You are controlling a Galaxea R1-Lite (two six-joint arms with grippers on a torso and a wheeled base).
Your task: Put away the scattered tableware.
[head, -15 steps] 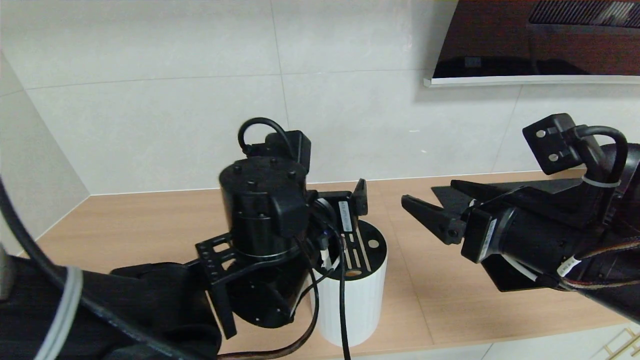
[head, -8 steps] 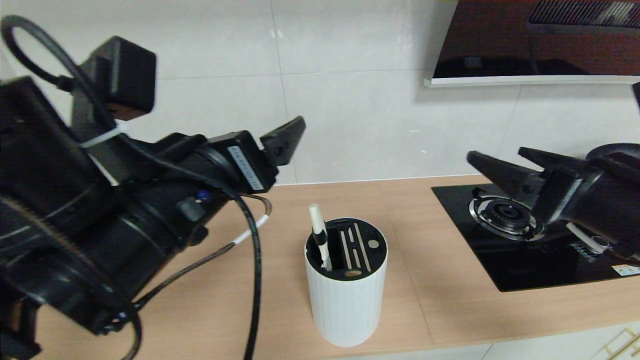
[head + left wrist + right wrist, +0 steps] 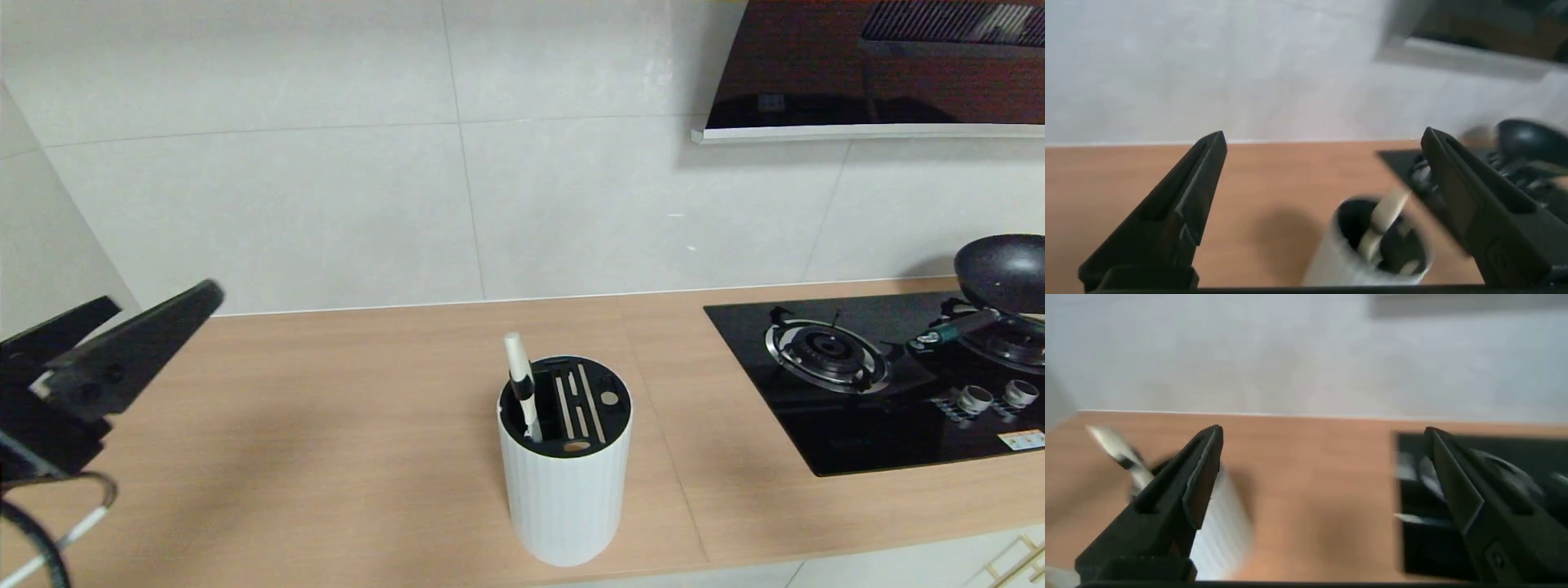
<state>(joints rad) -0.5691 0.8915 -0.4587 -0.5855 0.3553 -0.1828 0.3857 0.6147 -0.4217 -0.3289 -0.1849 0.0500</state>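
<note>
A white ribbed holder (image 3: 566, 482) with a black slotted top stands near the front edge of the wooden counter (image 3: 326, 392). A utensil with a white and black handle (image 3: 518, 384) stands upright in its left opening. My left gripper (image 3: 163, 296) hangs open and empty at the far left, well away from the holder. The left wrist view looks between its fingers (image 3: 1176, 212) at the holder (image 3: 1372, 249) and the utensil (image 3: 1384, 216) beyond. My right gripper (image 3: 1323, 434) is open and empty above the counter, with the holder (image 3: 1221, 527) past one finger.
A black gas stove (image 3: 857, 384) is set into the counter on the right, with a dark pan (image 3: 1000, 269) on its far burner. A range hood (image 3: 873, 65) hangs above it. Tiled wall runs behind; the counter's front edge lies just before the holder.
Both arms have drawn back from the holder. The left swung up and out to the far left; the right left the head view. The utensil stays standing in the holder.
</note>
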